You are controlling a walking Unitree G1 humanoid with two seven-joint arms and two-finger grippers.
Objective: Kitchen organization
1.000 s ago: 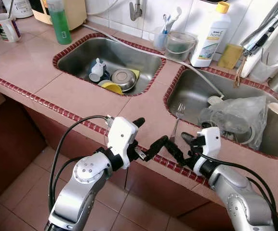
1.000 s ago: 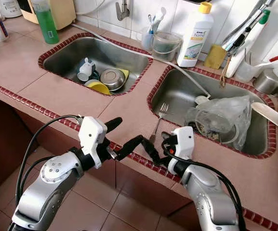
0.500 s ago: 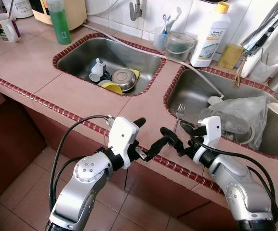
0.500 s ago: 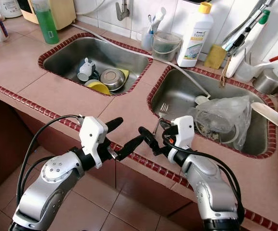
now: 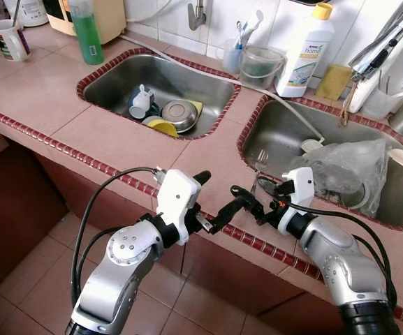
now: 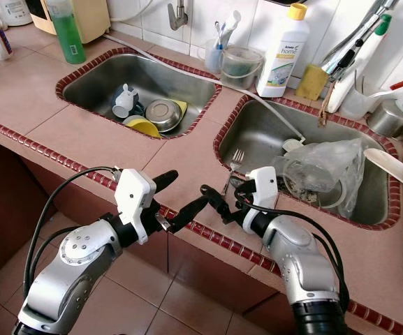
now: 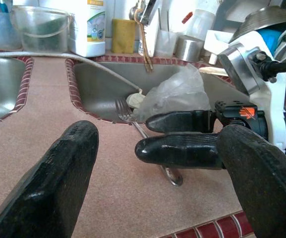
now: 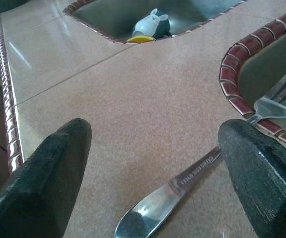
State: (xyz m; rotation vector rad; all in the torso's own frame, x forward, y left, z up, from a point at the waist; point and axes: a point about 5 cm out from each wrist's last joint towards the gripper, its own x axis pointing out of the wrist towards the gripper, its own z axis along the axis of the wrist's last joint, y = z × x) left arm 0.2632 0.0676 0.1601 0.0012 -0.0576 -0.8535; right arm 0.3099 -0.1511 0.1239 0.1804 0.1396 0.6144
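Fingers of right gripper [image 8: 152,158] spread wide astride fork [image 8: 209,166] on countertop [image 8: 133,99]; left gripper [image 5: 216,197] likewise parted.

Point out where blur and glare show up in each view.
Head views: sharp, evenly lit. Left wrist view: its own fingers are blurred up close, while the fork stays sharp. Right wrist view: fingers soft, and glare streaks the counter.

My head cameras look down on my counter [image 5: 103,132]. Each wrist camera sits low and close between my fingers: left faces the right sink [image 7: 103,89], right faces the left; both share the fork [image 8: 202,163].
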